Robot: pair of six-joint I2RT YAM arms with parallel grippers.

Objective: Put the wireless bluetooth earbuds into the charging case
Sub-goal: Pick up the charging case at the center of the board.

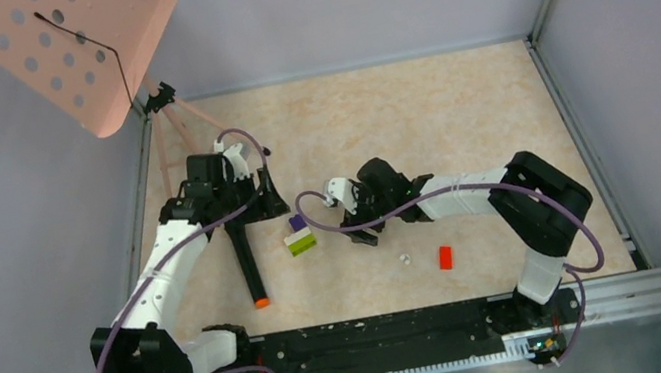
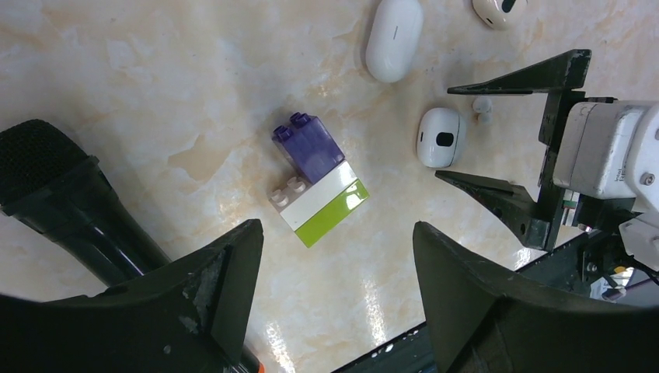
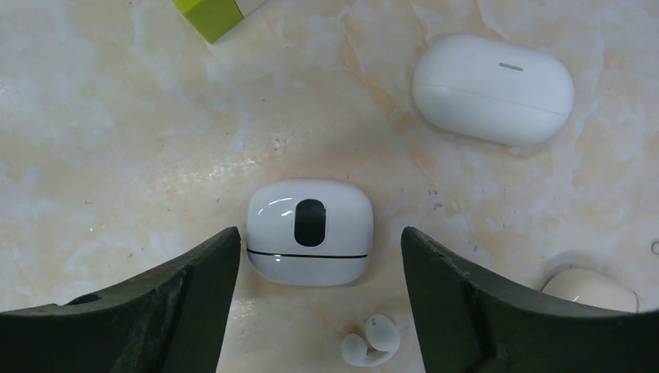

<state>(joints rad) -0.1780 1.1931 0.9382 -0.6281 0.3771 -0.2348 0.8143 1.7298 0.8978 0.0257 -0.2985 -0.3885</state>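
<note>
A white charging case (image 3: 309, 231) with a black oval mark lies shut on the table, between the open fingers of my right gripper (image 3: 319, 231), which stand just apart from its sides. One small white earbud (image 3: 371, 342) lies just below it, loose on the table. In the left wrist view the same case (image 2: 441, 137) and earbud (image 2: 482, 111) sit between the right gripper's fingers (image 2: 497, 194). My left gripper (image 2: 336, 229) is open and empty above bare table, near a brick stack (image 2: 319, 179). Another earbud (image 1: 405, 259) lies alone in the top view.
A longer white pebble case (image 3: 493, 88) and a cream case (image 3: 591, 291) lie near the right gripper. A black microphone (image 1: 246, 261) lies by the left arm. A red brick (image 1: 445, 257) sits to the right. A pink perforated board (image 1: 70, 48) stands at the back left.
</note>
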